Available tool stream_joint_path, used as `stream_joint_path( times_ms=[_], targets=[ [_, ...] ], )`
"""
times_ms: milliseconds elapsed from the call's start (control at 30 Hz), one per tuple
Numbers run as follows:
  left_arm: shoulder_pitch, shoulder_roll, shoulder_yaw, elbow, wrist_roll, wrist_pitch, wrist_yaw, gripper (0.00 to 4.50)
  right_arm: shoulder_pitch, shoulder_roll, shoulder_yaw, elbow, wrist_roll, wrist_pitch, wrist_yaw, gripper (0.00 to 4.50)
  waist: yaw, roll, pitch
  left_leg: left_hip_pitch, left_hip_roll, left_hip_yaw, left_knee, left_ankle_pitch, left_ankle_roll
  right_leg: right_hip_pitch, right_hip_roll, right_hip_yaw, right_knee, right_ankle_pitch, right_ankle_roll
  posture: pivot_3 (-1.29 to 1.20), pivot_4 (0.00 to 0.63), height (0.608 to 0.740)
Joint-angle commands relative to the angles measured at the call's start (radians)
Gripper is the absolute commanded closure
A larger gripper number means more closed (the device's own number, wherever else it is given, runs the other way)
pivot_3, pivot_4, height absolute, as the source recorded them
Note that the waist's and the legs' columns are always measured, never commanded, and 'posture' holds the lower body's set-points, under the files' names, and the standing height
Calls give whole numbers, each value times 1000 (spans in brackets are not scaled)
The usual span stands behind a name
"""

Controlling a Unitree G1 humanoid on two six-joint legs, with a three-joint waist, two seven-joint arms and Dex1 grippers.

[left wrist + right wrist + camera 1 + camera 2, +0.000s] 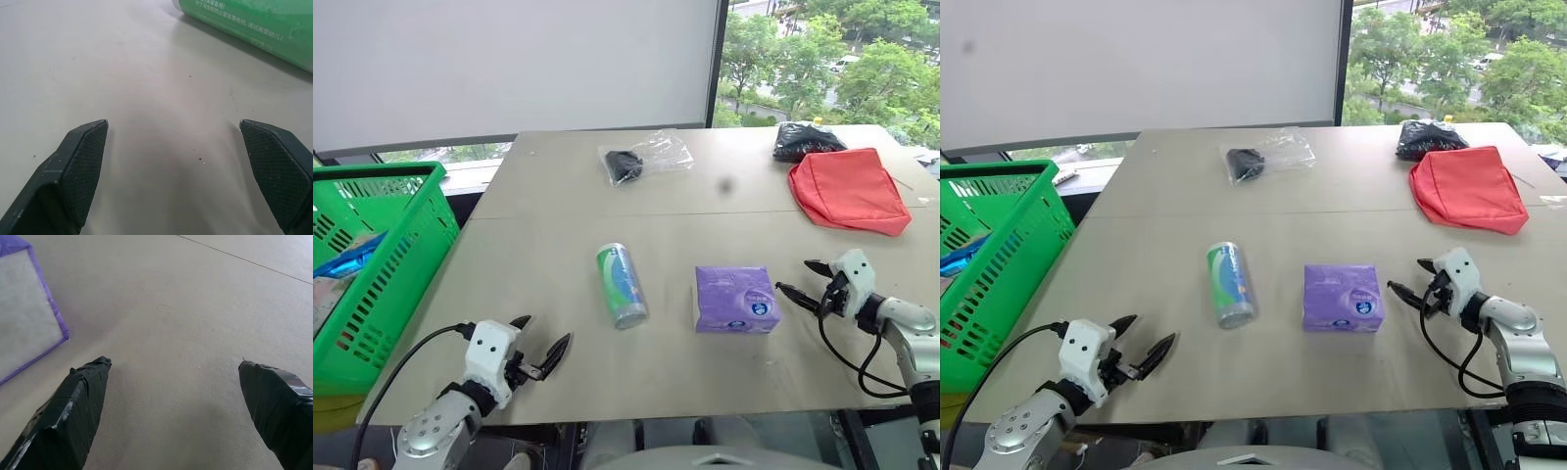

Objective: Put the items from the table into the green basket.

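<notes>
A green-and-white can (pixel 622 285) lies on its side in the middle of the beige table (pixel 548 245); its green wall (pixel 254 24) shows ahead of my left fingers. To its right lies the purple tissue pack (pixel 735 300), whose edge (pixel 29 308) appears in the right wrist view. The green basket (pixel 372 264) stands off the table's left edge. My left gripper (pixel 541 345) hovers open near the front edge, left of the can, holding nothing. My right gripper (pixel 802 280) is open and empty just right of the tissue pack.
A clear plastic bag with a dark item (pixel 641 158) lies at the back centre. A red pouch (pixel 849 191) and a black bag (pixel 806 140) sit at the back right. The basket holds a blue packet (pixel 347 257). A thin seam (pixel 244 260) crosses the tabletop.
</notes>
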Motion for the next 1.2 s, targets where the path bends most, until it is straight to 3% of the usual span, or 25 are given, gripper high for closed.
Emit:
stream_joint_path(
  times_ms=[33, 500, 700, 833, 900, 1133, 1200],
  targets=[
    [1, 14, 30, -15, -8, -12, -9, 40, -13, -22, -34, -4, 11, -30, 11, 0, 0, 0, 0, 0, 0, 0, 0, 0, 0, 0, 0, 0, 0, 0, 0, -19, 0, 740],
    [-10, 12, 36, -58, -36, 31, -3, 40, -20, -39, -49, 15, 21, -48, 31, 0, -1, 0, 0, 0, 0, 0, 0, 0, 0, 0, 0, 0, 0, 0, 0, -35, 10, 740],
    [-81, -12, 104, -191, -264, 251, 67, 40, -32, -79, -95, -83, 108, 44, 74, 0, -3, 1, 1, 0, 0, 0, 1, 0, 0, 0, 0, 0, 0, 1, 2, -51, 8, 740],
    [-187, -21, 156, -310, -452, 439, 233, 40, -51, -150, -115, -268, 239, 222, 145, 0, -8, 3, 2, -1, 0, -1, 1, 0, 0, 0, 0, 0, 1, 2, 4, -69, 8, 740],
    [-296, -52, 122, -342, -502, 563, 395, 40, -52, -184, -89, -409, 302, 323, 171, 0, -12, 3, 1, 0, 1, -2, 1, 0, 0, 1, 1, -1, 1, 2, 4, -78, 9, 740],
    [-642, -162, -113, -306, -470, 1086, 791, 40, -146, -180, 49, -690, 328, 445, 149, 0, -30, -3, 0, -2, -1, -4, 3, 0, 0, 2, 3, -2, 0, 4, 6, -105, 0, 740],
    [-699, -258, -106, -254, -445, 1183, 876, 40, -162, -171, 76, -732, 326, 462, 137, 0, -31, -3, -1, -2, -3, -4, 3, 0, 0, 2, 4, -1, 0, 4, 8, -116, 0, 740]
  ],
)
